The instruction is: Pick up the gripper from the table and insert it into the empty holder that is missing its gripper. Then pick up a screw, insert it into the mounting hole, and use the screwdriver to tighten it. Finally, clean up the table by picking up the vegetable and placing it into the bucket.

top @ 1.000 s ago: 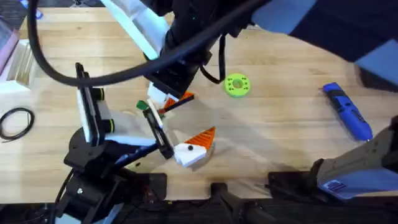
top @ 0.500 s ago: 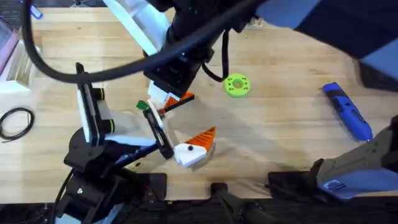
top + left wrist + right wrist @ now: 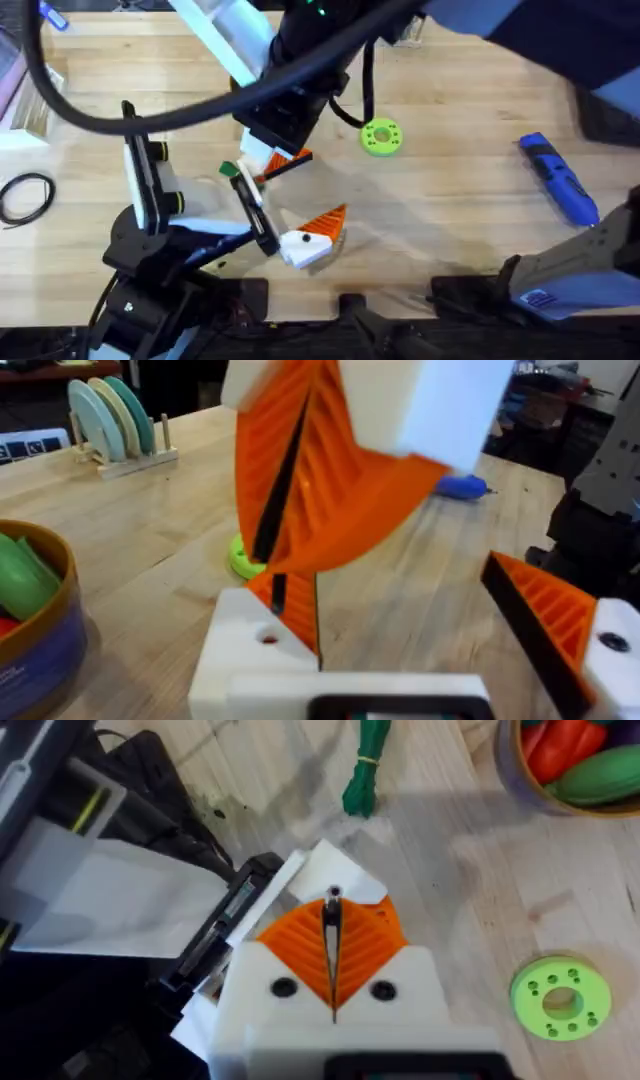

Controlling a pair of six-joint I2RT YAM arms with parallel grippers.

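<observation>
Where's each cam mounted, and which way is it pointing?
Overhead: above the arm bases, looking down and forward at the table; both arms show.
Left wrist: on the left arm, looking low across the table at the disc, screwdriver and bucket; left gripper in front.
Right wrist: on the right arm, looking down at the vegetable; right gripper, jaws shut.
Shared: all three show the disc.
</observation>
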